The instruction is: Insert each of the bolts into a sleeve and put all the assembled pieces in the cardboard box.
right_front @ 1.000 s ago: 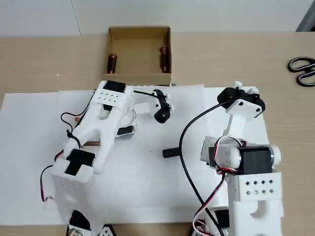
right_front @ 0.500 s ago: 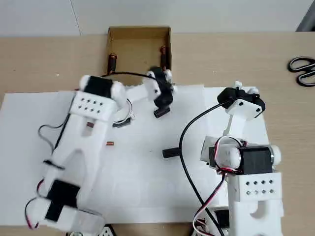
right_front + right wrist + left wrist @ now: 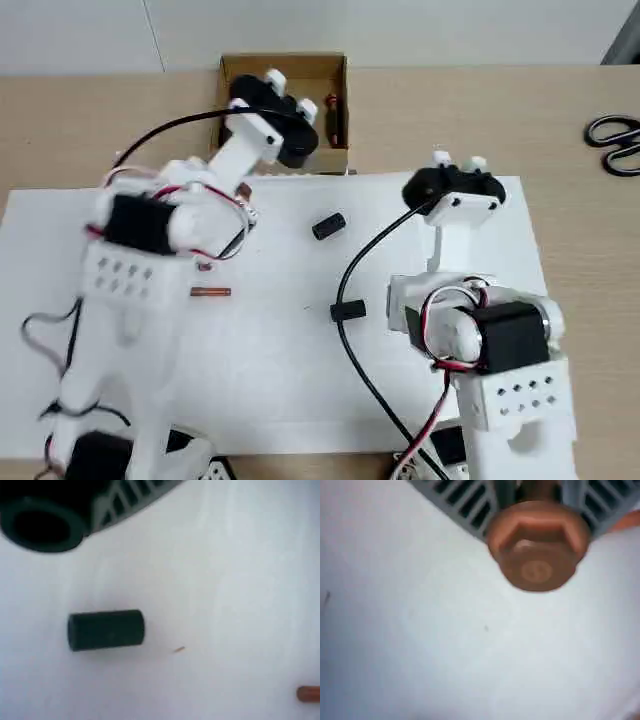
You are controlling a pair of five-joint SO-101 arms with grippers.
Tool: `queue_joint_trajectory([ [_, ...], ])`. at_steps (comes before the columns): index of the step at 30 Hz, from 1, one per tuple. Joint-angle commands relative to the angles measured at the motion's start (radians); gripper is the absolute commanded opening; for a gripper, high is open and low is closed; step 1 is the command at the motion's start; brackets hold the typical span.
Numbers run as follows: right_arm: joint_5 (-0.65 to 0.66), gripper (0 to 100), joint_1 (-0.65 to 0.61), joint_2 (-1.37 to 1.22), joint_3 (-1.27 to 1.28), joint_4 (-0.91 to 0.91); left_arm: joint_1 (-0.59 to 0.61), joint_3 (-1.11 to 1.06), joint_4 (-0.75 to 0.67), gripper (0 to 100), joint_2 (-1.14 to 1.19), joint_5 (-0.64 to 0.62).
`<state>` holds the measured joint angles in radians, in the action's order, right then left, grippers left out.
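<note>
At the far edge of the wooden table (image 3: 90, 130): one open cardboard box (image 3: 285, 66), with an assembled piece (image 3: 335, 118) lying along its right wall. Over the left part of the white paper, short of the box: left gripper (image 3: 288, 130), its ribbed fingers (image 3: 462, 495) closed around a copper bolt (image 3: 537, 545) whose hexagonal head faces the wrist camera. On the white paper sheet (image 3: 250, 380) that covers the middle of the table: one loose bolt (image 3: 210, 292), lying flat towards the left arm's side; one second sleeve (image 3: 328, 226), black and slightly tilted, near the sheet's far edge; one third sleeve (image 3: 348, 310), black, nearer the arm bases and well apart from the second. Over the sheet's far right part: right gripper (image 3: 448, 185), carrying a black sleeve (image 3: 37, 525) against its ribbed finger, bore open towards the wrist camera and raised off the paper. At the table's right edge: one pair of black-handled scissors (image 3: 615, 143), off the sheet.
</note>
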<state>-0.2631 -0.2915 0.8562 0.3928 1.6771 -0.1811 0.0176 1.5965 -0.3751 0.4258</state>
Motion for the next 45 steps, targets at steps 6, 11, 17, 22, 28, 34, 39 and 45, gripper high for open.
queue_joint_trajectory([
  [6,0.132,0.2,-0.074,0.148,-0.091,-0.002,0.084,0.016,-0.157,1,-0.313,-0.014],
  [11,0.19,0.2,-0.079,0.22,-0.011,-0.005,0.14,-0.102,-0.226,1,-0.457,-0.014],
  [17,0.204,0.2,-0.079,0.328,0.097,-0.059,0.141,-0.335,-0.276,1,-0.717,-0.149],
  [22,0.233,0.2,-0.081,0.433,0.269,-0.2,0.146,-0.545,-0.445,1,-0.918,-0.374],
  [28,0.241,0.2,-0.096,0.533,0.483,-0.392,0.14,-0.754,-0.572,1,-1.092,-0.566],
  [34,0.236,0.2,-0.248,0.607,0.652,-0.532,0.14,-0.895,-0.631,1,-1.203,-0.827],
  [39,0.239,0.2,-0.328,0.653,0.761,-0.636,0.14,-0.96,-0.631,1,-1.261,-0.934],
  [45,0.239,0.2,-0.414,0.664,0.852,-0.742,0.066,-0.972,-0.628,1,-1.281,-1.049],
])
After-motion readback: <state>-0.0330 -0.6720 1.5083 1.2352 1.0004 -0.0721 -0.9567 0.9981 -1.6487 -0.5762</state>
